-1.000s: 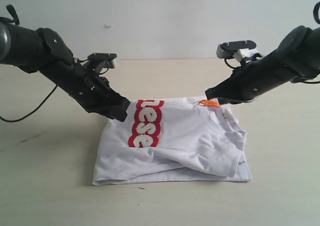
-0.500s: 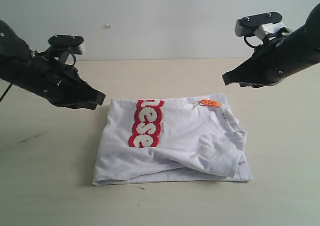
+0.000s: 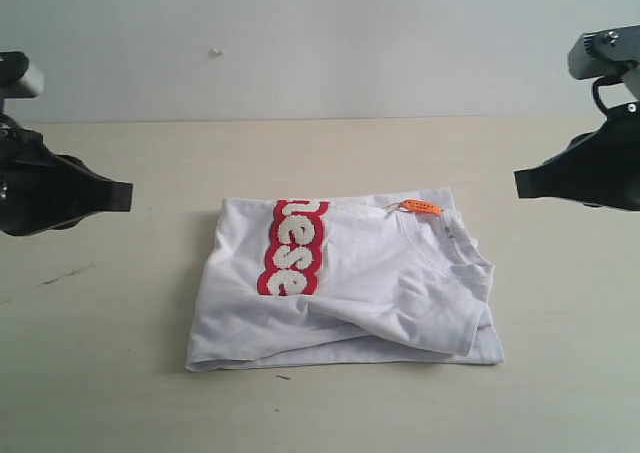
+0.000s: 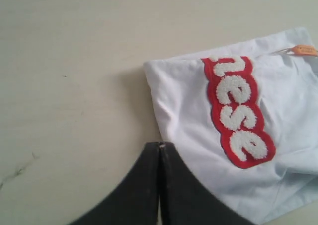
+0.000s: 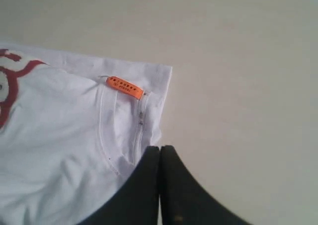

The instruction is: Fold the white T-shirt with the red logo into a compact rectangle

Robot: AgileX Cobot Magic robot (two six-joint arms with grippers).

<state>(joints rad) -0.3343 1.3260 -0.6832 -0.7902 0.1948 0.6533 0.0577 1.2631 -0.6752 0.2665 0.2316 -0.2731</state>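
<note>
The T-shirt [image 3: 380, 273] lies folded between our left gripper [image 4: 160, 145] and right gripper [image 5: 160, 148], apart from both, each pinched closed on nothing. We judge it light and limp, best pinched at corners.

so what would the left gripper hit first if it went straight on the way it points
Likely the thin white cotton T-shirt at its nearest edge, though the left gripper sits well above the table.

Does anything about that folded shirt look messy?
Slightly. The white T-shirt is folded unevenly: layers bunch and stick out at its near right corner, and the fold hides part of the red logo. Nothing looks torn.
</note>
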